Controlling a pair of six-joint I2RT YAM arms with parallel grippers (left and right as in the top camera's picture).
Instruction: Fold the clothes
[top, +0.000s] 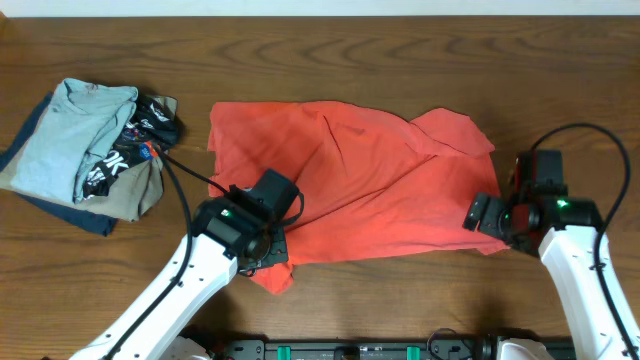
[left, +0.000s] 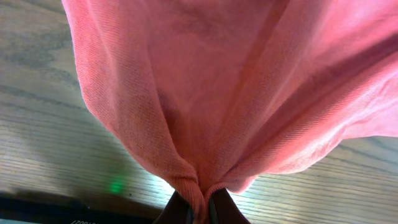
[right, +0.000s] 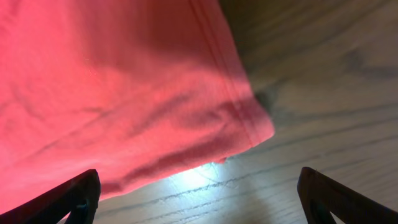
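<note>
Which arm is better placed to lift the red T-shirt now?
Left. The left end effector is shut on a bunched edge of the red T-shirt; the right end effector is open at the hem corner, gripping nothing.

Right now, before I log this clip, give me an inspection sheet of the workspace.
Surface: dark wooden table, grain visible.
Job's things: red T-shirt spread out, wrinkled, no print showing.
Clutter: pile of clothes at the table's left, apart from the T-shirt.
Grippers: left gripper shut on a pinched bunch of T-shirt; right gripper open over a T-shirt corner.
Cables: black cable on the left side; second cable looping on the right.
Surroundings: black rail at the near edge.
</note>
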